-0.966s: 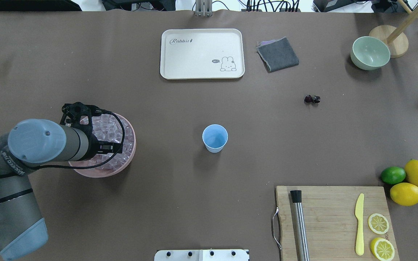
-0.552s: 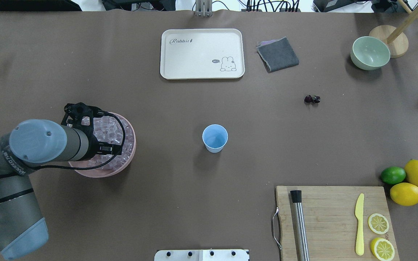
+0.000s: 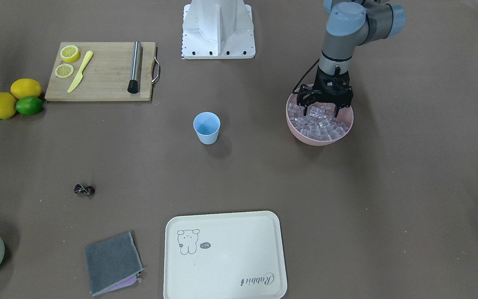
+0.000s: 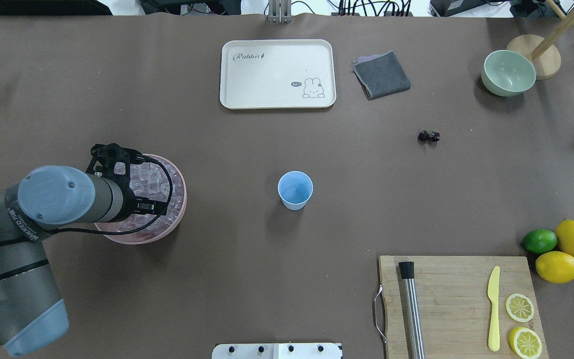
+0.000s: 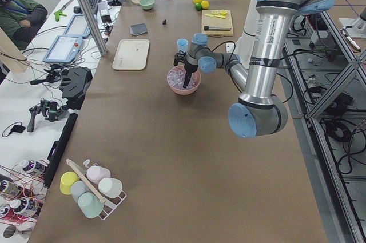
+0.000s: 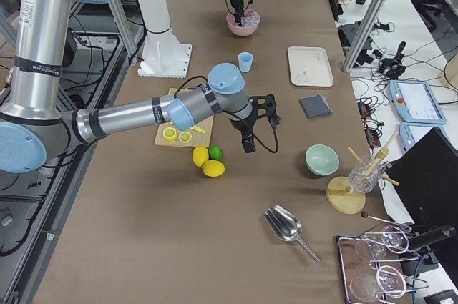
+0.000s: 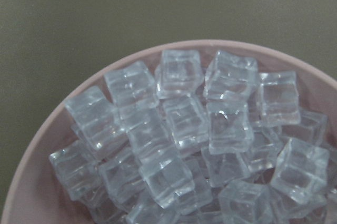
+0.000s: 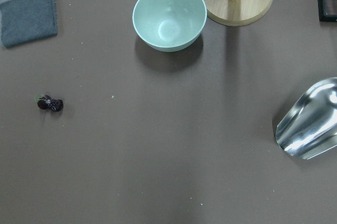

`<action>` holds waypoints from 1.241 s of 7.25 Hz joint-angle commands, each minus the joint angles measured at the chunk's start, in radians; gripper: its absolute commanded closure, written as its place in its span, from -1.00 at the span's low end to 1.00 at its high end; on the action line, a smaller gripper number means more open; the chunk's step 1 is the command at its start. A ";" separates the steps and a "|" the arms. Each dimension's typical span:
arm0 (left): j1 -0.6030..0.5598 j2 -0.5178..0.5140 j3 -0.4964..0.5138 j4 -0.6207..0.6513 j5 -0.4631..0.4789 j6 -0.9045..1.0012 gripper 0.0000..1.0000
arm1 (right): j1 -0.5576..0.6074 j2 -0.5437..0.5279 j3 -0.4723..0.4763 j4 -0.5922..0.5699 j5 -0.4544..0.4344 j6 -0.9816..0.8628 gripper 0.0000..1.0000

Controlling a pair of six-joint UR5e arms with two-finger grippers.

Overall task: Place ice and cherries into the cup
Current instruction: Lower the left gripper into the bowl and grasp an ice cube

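Brown table [image 4: 217, 149], overhead view: at centre-left the left gripper [image 3: 321, 111] hangs spread wide, holding nothing, over the ice [image 4: 155, 182] in the pink bowl [image 4: 182, 192]; it should sink around one cube, pinch gently, then carry right to the cup [image 4: 295, 189] mid-frame; cherries [image 4: 428, 136] lie upper right

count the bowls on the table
2: a pink bowl full of ice, under the left hand, and an empty green bowl at the table's far right corner. None looks hidden.
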 commanded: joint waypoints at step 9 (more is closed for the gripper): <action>0.021 -0.002 -0.010 0.001 -0.010 0.000 0.46 | 0.000 -0.001 -0.002 0.000 0.000 0.000 -1.00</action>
